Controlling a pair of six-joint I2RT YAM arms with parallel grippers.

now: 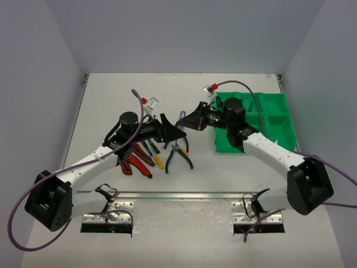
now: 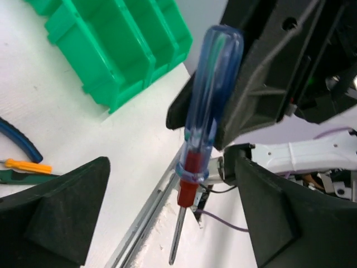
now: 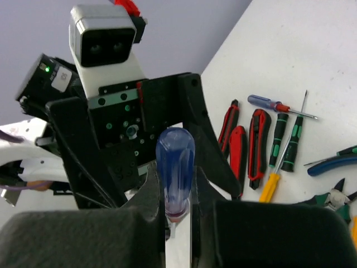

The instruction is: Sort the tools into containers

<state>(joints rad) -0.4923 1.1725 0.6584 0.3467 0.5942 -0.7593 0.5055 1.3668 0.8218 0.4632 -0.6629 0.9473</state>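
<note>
A screwdriver with a clear blue handle [image 2: 209, 106] and a red collar hangs in the air between both grippers, shaft pointing down. My right gripper [image 3: 177, 190] is shut on its handle [image 3: 175, 159], one pad on each side. My left gripper [image 2: 170, 162] is open around the same screwdriver, with its fingers [image 2: 67, 212] standing well apart from it. In the top view the two grippers meet nose to nose [image 1: 184, 124] above the table's middle. The green compartment tray [image 1: 273, 120] lies to the right, under the right arm. More tools [image 1: 150, 153] lie below the left gripper.
On the table lie red-handled cutters [image 3: 245, 139], a second blue-handled screwdriver [image 3: 268, 103], green-and-black screwdrivers [image 3: 287, 139], a yellow-handled one [image 3: 270, 187] and blue-handled pliers [image 3: 329, 164]. The tray's corner [image 2: 122, 50] shows beyond the left gripper. A metal rail [image 1: 178, 195] runs along the near edge.
</note>
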